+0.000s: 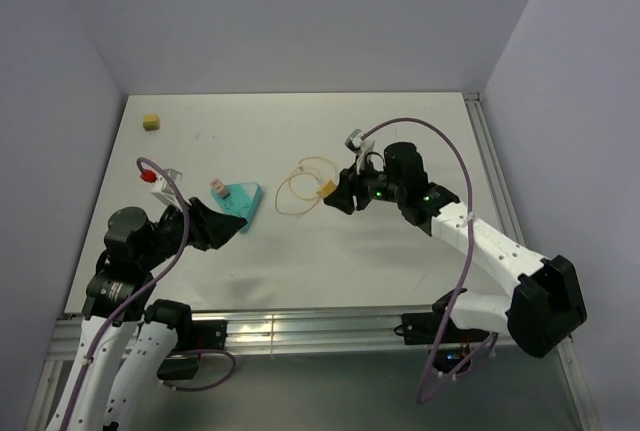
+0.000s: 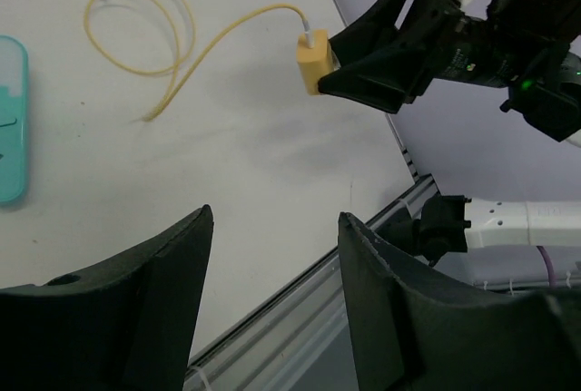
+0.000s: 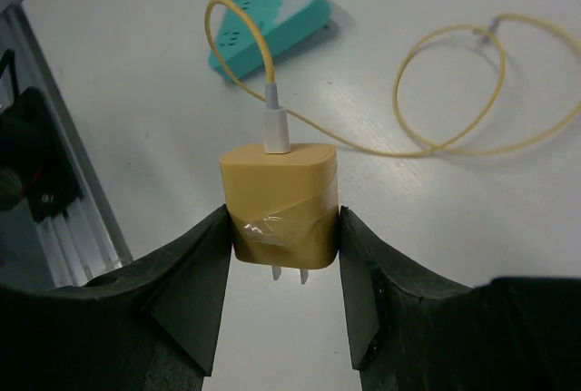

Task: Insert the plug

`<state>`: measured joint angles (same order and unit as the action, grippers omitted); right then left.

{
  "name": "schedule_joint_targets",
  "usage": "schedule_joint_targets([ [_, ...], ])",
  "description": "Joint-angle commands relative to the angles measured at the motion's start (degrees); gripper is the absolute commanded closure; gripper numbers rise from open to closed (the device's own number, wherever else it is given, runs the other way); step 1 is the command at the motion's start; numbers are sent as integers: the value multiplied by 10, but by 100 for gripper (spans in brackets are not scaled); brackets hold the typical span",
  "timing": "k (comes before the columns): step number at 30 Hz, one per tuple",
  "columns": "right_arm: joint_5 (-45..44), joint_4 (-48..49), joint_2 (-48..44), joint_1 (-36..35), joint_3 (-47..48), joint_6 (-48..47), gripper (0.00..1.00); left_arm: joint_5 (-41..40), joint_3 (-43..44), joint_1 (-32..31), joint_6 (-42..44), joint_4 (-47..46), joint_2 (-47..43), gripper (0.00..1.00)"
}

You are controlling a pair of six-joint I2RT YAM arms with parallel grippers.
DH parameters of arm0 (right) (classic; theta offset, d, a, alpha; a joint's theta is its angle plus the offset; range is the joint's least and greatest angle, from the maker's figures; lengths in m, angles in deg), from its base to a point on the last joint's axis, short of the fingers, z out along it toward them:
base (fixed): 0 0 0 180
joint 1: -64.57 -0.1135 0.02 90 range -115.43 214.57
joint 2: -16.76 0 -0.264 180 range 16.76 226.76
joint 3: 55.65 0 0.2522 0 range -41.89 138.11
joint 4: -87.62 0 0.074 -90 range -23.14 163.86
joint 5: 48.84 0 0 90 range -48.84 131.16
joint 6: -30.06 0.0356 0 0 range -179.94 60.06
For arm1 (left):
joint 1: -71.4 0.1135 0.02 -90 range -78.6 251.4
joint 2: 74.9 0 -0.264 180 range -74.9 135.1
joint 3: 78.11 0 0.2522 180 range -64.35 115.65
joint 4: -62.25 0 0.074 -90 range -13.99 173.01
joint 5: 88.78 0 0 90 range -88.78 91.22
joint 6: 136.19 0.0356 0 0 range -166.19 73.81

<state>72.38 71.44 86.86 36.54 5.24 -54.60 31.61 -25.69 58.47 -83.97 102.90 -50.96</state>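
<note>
The yellow plug (image 3: 280,200) is clamped between my right gripper's (image 3: 283,225) fingers, its two metal prongs pointing down toward the table. Its pale-yellow cable (image 3: 454,92) trails off in loops on the table. In the top view the plug (image 1: 326,189) is at the table's middle, at the tip of the right gripper (image 1: 337,196). The left wrist view also shows the plug (image 2: 313,57), held well above the table. The teal wedge block (image 1: 240,201) lies to its left. My left gripper (image 1: 222,226) is open and empty beside the teal block (image 2: 7,128).
A small yellow cube (image 1: 151,122) sits at the far left back of the table. A small pink piece (image 1: 216,187) rests at the teal block's left corner. The metal rail (image 1: 300,326) runs along the near table edge. Grey walls enclose the back and sides.
</note>
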Motion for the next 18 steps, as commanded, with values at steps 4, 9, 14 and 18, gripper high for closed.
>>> schedule_joint_targets([
  [4, 45, -60, -109, -86, 18, -84, 100, 60, 51, 3, 32, -25, 17, 38],
  [9, 63, -121, -183, -141, 37, -85, 100, 99, 75, 3, 10, -54, 0, 37],
  [14, 52, -152, -164, -185, 55, -84, 100, 92, 105, 3, 2, -40, -16, 36],
  [18, 8, -148, -132, -224, 67, -84, 100, 116, 121, 3, 1, -21, -1, 32],
])
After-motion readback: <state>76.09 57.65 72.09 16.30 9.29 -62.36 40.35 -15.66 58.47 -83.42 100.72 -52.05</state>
